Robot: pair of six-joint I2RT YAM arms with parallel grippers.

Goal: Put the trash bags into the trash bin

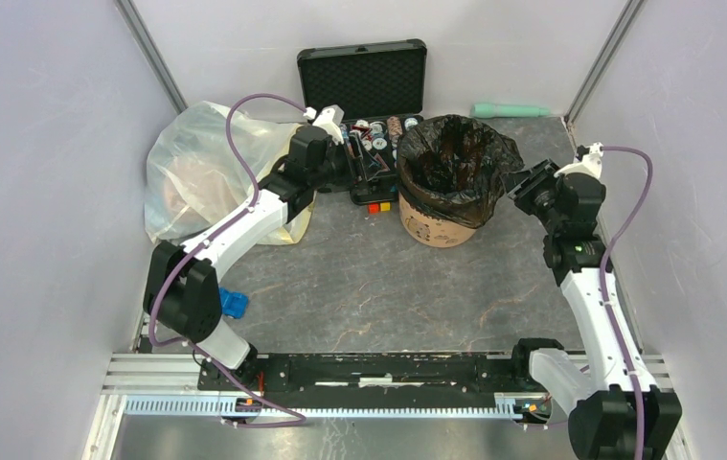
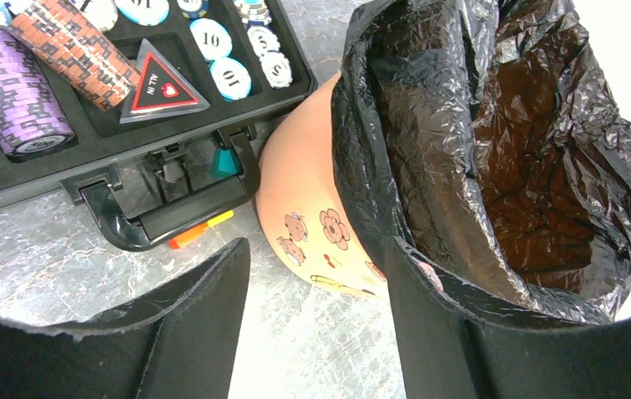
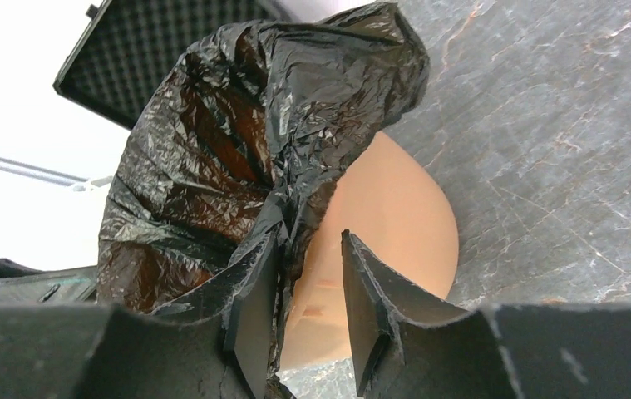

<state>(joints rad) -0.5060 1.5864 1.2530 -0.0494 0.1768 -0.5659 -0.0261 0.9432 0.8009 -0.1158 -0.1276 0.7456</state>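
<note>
The trash bin (image 1: pixel 439 227), a peach-orange bucket, stands upright at the back middle. The black trash bag (image 1: pixel 457 156) lines it, its glossy wrinkled edge folded out over the rim. My left gripper (image 1: pixel 374 165) is open and empty just left of the bin; in the left wrist view (image 2: pixel 316 320) the bin's wall (image 2: pixel 303 208) and bag (image 2: pixel 495 133) lie beside its right finger. My right gripper (image 1: pixel 520 188) is open at the bin's right rim; in the right wrist view (image 3: pixel 308 291) the bag's hanging edge (image 3: pixel 295 125) lies against its left finger, with the bin wall (image 3: pixel 395 216) behind the gap.
An open black case of poker chips (image 1: pixel 364 81) sits behind and left of the bin, its handle (image 2: pixel 170 212) near my left fingers. A big translucent bag (image 1: pixel 196 168) lies at back left. A blue object (image 1: pixel 233 303) and a green cylinder (image 1: pixel 511 110) lie apart. Walls enclose the table.
</note>
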